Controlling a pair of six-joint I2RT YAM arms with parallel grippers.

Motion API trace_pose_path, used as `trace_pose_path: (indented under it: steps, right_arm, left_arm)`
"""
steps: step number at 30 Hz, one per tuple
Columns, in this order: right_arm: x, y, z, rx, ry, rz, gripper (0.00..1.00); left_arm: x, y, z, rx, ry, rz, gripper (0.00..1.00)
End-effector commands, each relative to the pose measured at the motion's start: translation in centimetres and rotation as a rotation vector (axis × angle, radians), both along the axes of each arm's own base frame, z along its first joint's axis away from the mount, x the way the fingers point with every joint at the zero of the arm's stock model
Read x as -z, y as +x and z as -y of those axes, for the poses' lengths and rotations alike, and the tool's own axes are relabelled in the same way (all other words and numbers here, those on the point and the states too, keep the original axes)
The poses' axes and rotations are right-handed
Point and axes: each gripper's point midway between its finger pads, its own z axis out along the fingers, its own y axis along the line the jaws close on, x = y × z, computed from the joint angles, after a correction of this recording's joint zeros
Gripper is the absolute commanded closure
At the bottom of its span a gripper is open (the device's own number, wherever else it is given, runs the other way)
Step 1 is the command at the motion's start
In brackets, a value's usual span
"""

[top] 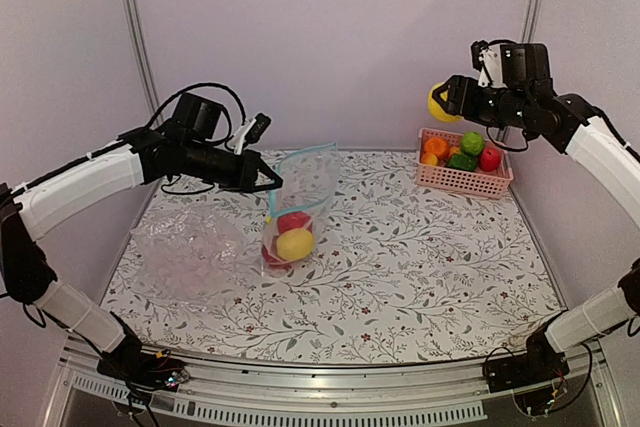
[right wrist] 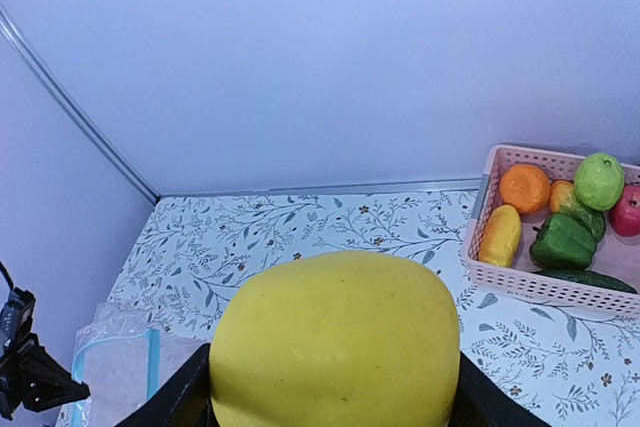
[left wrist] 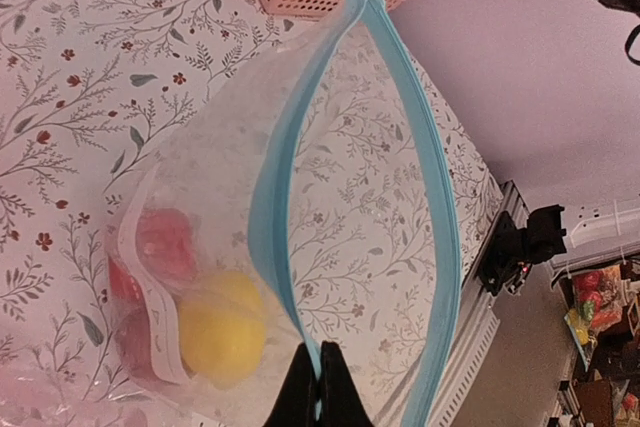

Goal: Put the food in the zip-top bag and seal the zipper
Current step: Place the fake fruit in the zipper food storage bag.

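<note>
While the bag is held up by its mouth, left gripper [left wrist: 318,385]: clenched tight on the rim of the zip-top bag [left wrist: 200,197], right at the zipper [left wrist: 272,177].
Zip-top bag: hung from the left fingers over the middle of the table [top: 420,257], mouth gaping, lower end down at the tablecloth (contact cannot be told).
Zipper: unsealed, its two blue strips spread well apart.
Bag contents: a lemon [left wrist: 220,332] and red food [left wrist: 165,242] are seen at the bottom.
Right gripper [top: 452,97]: closed around a yellow fruit [right wrist: 335,342], which is held high, well out from the back wall and in front of the basket.
Pink basket [top: 465,179]: set at the table's far right corner; orange, green and red produce [right wrist: 565,239] is held in it.
Crinkled plastic [top: 190,252]: laid on the table's left side, beside the bag.
</note>
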Motion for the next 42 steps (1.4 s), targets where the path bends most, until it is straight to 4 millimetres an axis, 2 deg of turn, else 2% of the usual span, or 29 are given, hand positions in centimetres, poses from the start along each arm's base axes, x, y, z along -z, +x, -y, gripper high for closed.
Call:
trace_pose_path:
  steps: [1,4,10,13,15,21,24,27,32,35,38,42]
  right_arm:
    - [0.6,-2.6,-5.3,-0.114,-0.006,-0.017,0.45]
    - [0.3,-4.5,-9.8,-0.224,-0.009,-0.016,0.45]
    - [1.7,-7.5,-17.6,-0.422,-0.039,-0.041,0.45]
    - [2.4,-9.0,-20.5,-0.500,-0.059,-0.036,0.45]
    - [3.7,-9.4,-22.4,-0.547,-0.076,-0.048,0.45]
    - [7.5,-9.9,-25.8,-0.644,-0.100,-0.123,0.45]
    - [9.4,-9.7,-26.7,-0.648,-0.142,-0.155,0.45]
    - [11.8,-9.0,-26.6,-0.613,-0.209,-0.197,0.45]
    - [14.9,-7.0,-24.4,-0.475,-0.402,-0.211,0.44]
    - [15.7,-6.4,-24.1,-0.440,-0.475,-0.212,0.44]
    - [16.0,-6.2,-24.9,-0.452,-0.490,-0.206,0.42]
    - [16.4,-5.5,-25.2,-0.427,-0.515,-0.195,0.36]
  left_arm:
    - [-1.3,-0.5,0.5,0.032,-0.054,0.031,1.00]
    - [-1.4,-0.7,0.6,0.042,-0.057,0.037,1.00]
    - [-1.5,-0.9,0.8,0.056,-0.058,0.042,1.00]
    - [-1.5,-1.0,0.9,0.059,-0.058,0.040,1.00]
    - [-1.5,-1.0,0.9,0.061,-0.058,0.040,1.00]
    - [-1.3,-1.1,1.0,0.066,-0.057,0.037,1.00]
    - [-1.2,-1.1,1.1,0.068,-0.056,0.034,1.00]
    - [-1.3,-1.1,1.1,0.068,-0.056,0.037,1.00]
    - [-1.4,-1.2,1.1,0.069,-0.058,0.038,1.00]
    - [-1.3,-1.2,1.2,0.071,-0.057,0.036,1.00]
    - [-1.2,-1.2,1.2,0.072,-0.055,0.033,1.00]
    - [-1.0,-1.1,1.3,0.072,-0.053,0.031,1.00]
